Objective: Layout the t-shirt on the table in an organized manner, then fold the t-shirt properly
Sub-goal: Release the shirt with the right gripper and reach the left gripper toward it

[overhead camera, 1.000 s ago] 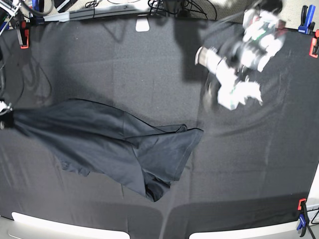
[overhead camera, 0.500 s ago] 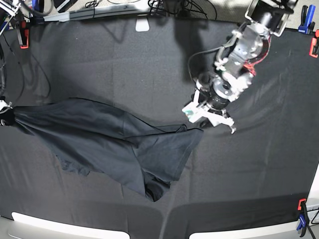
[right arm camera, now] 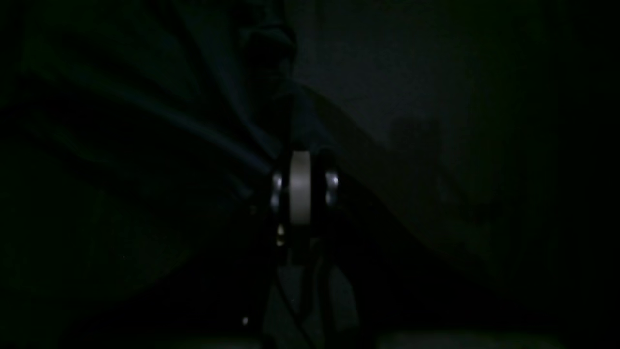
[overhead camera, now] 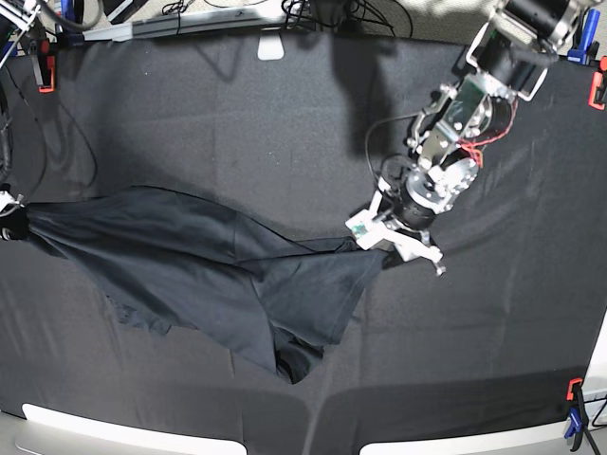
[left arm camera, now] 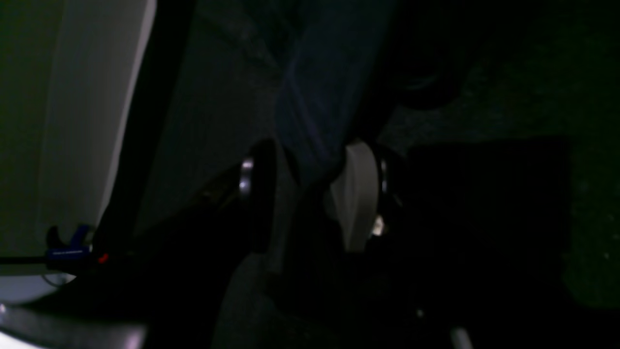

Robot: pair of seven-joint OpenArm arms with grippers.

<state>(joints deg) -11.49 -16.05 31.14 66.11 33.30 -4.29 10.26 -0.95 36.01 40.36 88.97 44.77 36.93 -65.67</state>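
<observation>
The table (overhead camera: 237, 114) is a wide surface under creased matte black cloth, held by red clamps (overhead camera: 45, 74) at its far corners and a blue clamp (overhead camera: 575, 425) at the near right; cables lie beyond the far edge. The t-shirt (overhead camera: 218, 270) lies spread but rumpled across the left half. The left gripper (overhead camera: 379, 239) rests at the shirt's right corner, jaws parted around a fold of the fabric (left arm camera: 315, 106). The right gripper (right arm camera: 300, 186) is clamped tight on the shirt's left end, at the table's left edge.
</observation>
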